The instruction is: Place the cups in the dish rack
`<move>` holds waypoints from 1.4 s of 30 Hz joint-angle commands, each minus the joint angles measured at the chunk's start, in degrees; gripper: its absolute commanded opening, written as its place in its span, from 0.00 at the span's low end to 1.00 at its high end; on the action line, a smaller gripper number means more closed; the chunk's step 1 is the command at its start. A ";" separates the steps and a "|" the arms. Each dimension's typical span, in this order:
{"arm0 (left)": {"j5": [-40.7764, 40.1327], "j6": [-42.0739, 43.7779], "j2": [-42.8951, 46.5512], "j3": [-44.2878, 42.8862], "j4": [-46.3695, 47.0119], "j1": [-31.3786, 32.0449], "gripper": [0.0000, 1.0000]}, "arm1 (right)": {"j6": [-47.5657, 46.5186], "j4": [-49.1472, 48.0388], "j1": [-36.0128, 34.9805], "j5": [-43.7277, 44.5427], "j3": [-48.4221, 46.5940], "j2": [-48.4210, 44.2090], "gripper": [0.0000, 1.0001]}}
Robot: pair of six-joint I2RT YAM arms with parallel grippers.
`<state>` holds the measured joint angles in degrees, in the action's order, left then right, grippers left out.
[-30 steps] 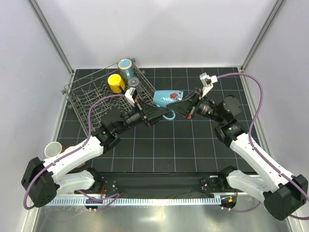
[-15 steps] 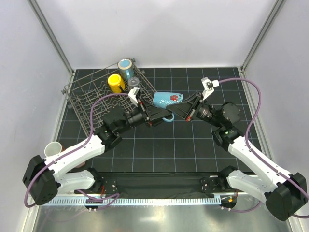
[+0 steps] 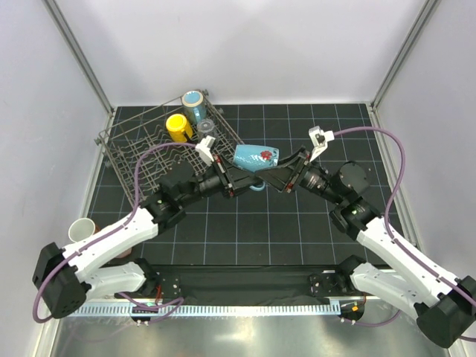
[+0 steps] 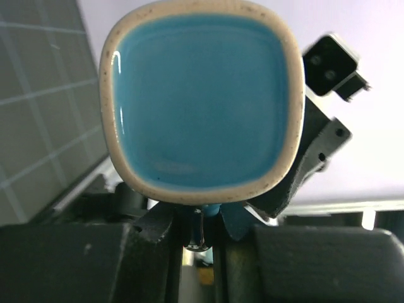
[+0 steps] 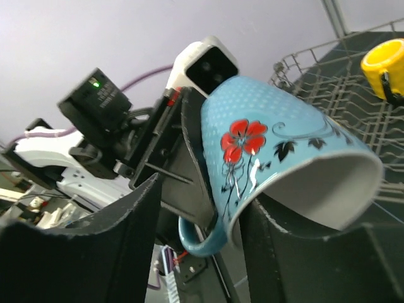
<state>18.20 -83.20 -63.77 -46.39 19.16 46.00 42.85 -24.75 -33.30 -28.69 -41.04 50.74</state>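
Blue mug (image 3: 255, 155) with red flower print is off the table (image 3: 297, 230), lying on its side in the air just off the 4 o'clock corner of the dish rack (image 3: 123, 160), held between both arms near mid-table. Mouth points to 3 o'clock in the top view, base to 9 o'clock, handle hanging down.

Left gripper (image 3: 242, 178) comes in from 8 o'clock. In the left wrist view its fingers are nearly together with a bit of the blue handle pinched in the narrow gap, and the mug's glazed base fills the view above.

Right gripper (image 3: 277, 177) comes in from 4 o'clock at the rim end. In the right wrist view its jaws are spread. One finger (image 5: 278, 252) sits against the rim, and the other finger (image 5: 120, 246) stands clear of the wall with background showing in the gap. The handle is between them.

Yellow cup (image 3: 178, 127) is upside down inside the rack toward its 1 o'clock corner. Light blue cup (image 3: 195, 101) is at the rack's far corner, 12 o'clock of the yellow one. Pale pink cup (image 3: 80, 230) stands outside the rack at the table's 8 o'clock edge.
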 commanded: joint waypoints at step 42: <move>-48.34 46.46 -41.15 -34.80 -33.48 -10.58 0.00 | -14.63 38.81 -0.36 27.28 0.43 -12.51 0.61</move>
<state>-25.61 -37.01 -104.01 -75.68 -20.86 35.48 28.97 15.29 -33.63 -1.26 -40.51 38.35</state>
